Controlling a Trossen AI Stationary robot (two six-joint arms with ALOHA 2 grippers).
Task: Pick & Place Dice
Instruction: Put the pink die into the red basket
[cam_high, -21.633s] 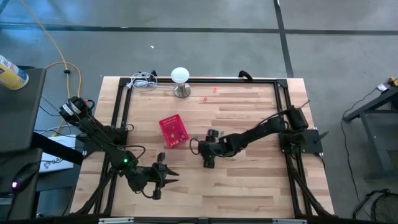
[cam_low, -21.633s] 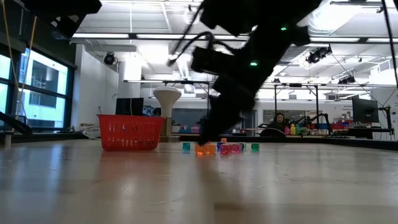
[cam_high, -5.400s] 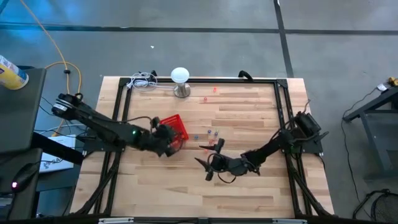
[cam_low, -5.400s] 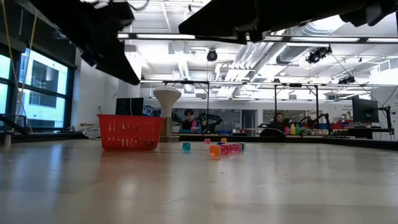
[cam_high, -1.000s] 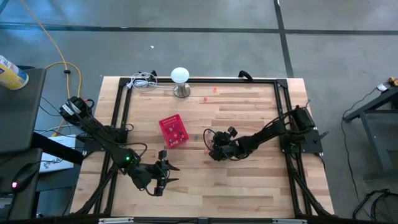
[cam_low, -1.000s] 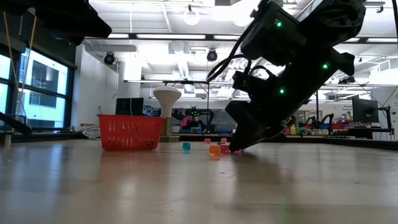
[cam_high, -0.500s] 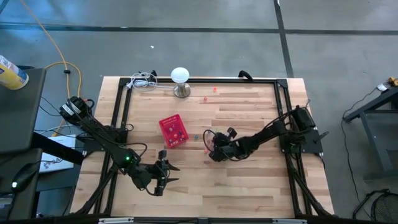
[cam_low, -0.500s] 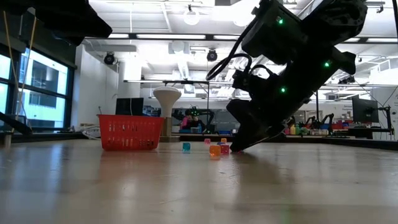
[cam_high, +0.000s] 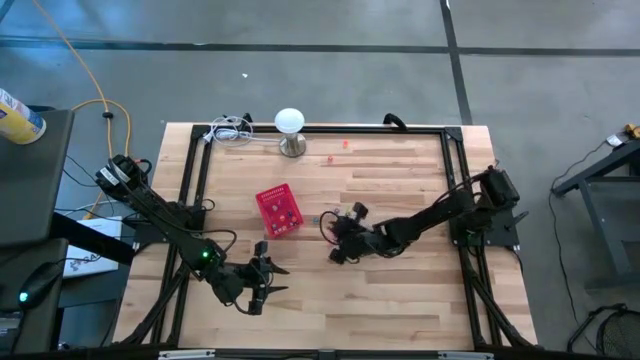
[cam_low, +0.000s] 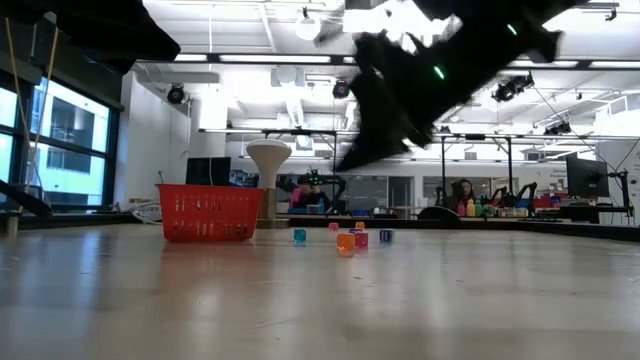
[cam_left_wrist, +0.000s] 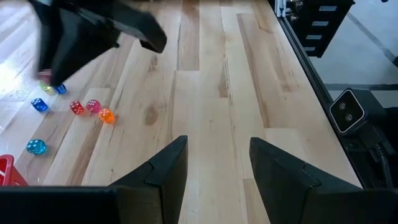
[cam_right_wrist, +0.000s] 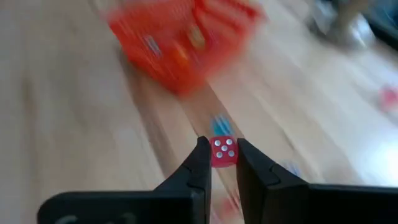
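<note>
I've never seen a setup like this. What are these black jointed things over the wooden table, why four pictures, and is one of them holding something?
They are two robot arms, each ending in a two-finger gripper. One picture looks straight down on the wooden table, one looks level across its top, and two come from small cameras on the arms' wrists.

On the table stand a small red basket, a white lamp-like stand at the far edge, and a scatter of tiny coloured dice.

The right gripper, raised near the table's middle, is pinching one red die between its fingertips; five white dots show on its face. The left gripper waits near the front left of the table, fingers apart, holding nothing.
</note>
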